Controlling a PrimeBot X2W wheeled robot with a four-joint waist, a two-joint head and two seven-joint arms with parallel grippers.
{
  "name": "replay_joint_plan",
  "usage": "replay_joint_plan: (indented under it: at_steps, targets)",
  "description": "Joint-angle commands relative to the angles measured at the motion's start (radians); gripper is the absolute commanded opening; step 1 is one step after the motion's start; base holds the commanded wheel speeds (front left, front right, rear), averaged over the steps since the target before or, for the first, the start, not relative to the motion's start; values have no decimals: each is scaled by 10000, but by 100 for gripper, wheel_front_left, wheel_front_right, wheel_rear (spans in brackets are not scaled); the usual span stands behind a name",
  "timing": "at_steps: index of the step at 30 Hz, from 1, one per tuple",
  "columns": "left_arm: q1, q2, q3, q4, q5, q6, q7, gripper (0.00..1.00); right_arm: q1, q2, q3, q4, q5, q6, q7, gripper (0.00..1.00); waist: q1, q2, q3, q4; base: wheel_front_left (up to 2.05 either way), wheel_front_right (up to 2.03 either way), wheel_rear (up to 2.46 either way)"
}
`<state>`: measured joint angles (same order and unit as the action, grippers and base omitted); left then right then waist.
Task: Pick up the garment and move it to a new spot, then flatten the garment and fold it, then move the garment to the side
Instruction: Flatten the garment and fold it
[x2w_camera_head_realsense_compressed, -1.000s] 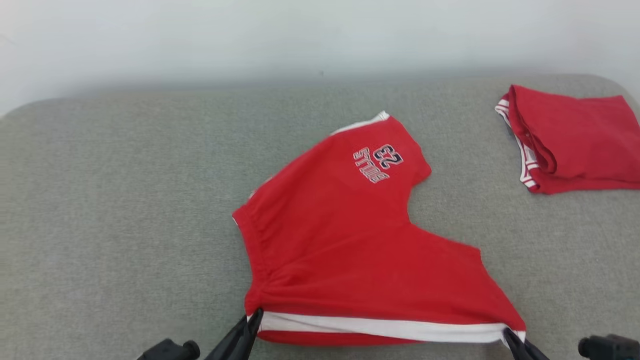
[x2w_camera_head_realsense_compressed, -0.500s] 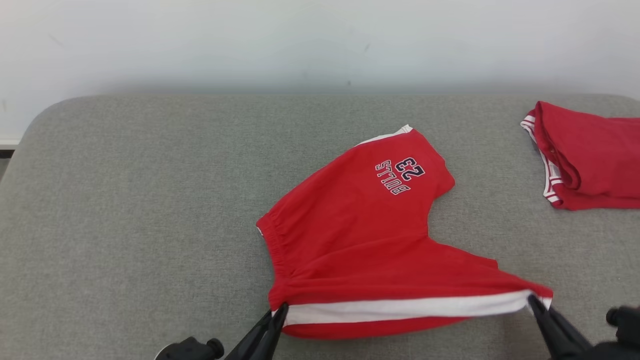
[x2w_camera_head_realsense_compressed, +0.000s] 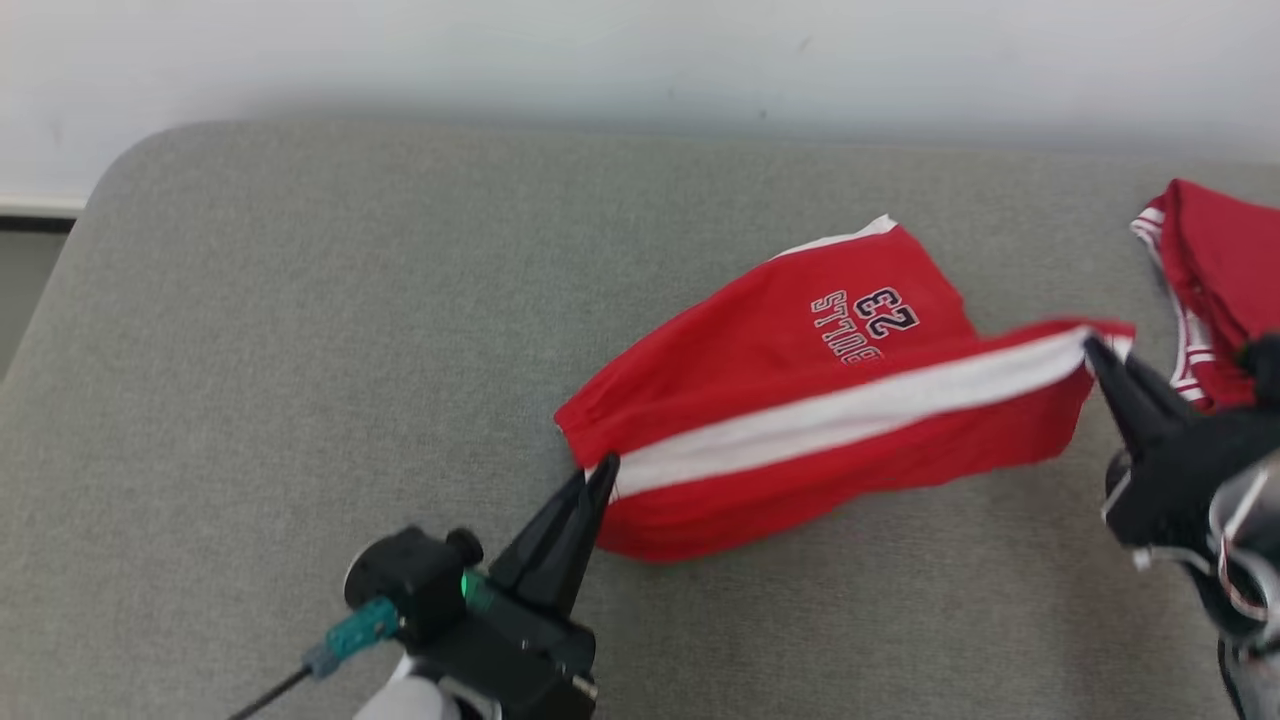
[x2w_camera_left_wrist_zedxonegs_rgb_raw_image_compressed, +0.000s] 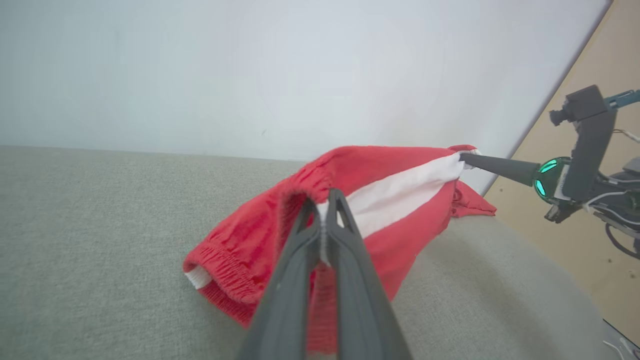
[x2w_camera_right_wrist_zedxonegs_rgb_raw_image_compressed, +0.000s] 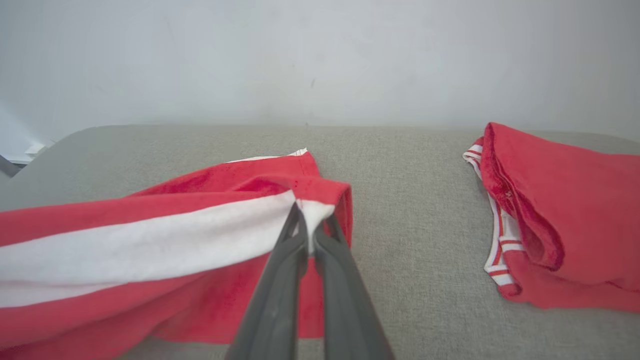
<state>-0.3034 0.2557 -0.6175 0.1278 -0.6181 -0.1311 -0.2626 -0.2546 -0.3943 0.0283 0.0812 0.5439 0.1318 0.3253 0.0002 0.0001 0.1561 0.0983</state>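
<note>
Grey padded surface (x2w_camera_head_realsense_compressed: 300, 400) against white wall (x2w_camera_head_realsense_compressed: 600, 50); red shorts (x2w_camera_head_realsense_compressed: 780, 350) with "23" print lie right of centre on it, far leg flat, white-striped side edge lifted clear of the surface and pulled taut between both grippers. Second red garment (x2w_camera_head_realsense_compressed: 1220, 250), folded, sits apart at far right. Left gripper (x2w_camera_head_realsense_compressed: 603, 468) jaws pressed together pinching the stripe's waistband end, right gripper (x2w_camera_head_realsense_compressed: 1093, 346) jaws pressed together pinching the stripe's hem-end corner.
</note>
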Motion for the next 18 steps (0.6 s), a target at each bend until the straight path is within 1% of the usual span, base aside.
replay_joint_plan:
  at_steps: [1,7,13,14,18]
  targets:
    - [-516,-177,55,299,-135,13,-26,0,-915,-171,246,523,-129,-28,65,0,-2,-1,549,423,0,0,0]
    - [-1611,-500,-68,1198,-372,12,-26,0,-3034,-237,914,2257,-426,-28,187,0,-2,-1,1179,796,0,0,0]
    - [-2480,-766,-169,1987,-444,12,-26,0,-4929,-172,1470,4148,-744,-28,-133,0,-2,-1,1729,1059,0,0,0]
    - [-2480,-766,-169,1987,-444,12,-26,0,-4929,-172,1470,4148,-744,-28,-133,0,-2,-1,1729,1059,0,0,0]
    - [-2960,-935,-223,2426,-564,13,-27,0,-5969,-92,1678,5382,-975,-28,-377,0,-2,-1,2081,1238,0,0,0]
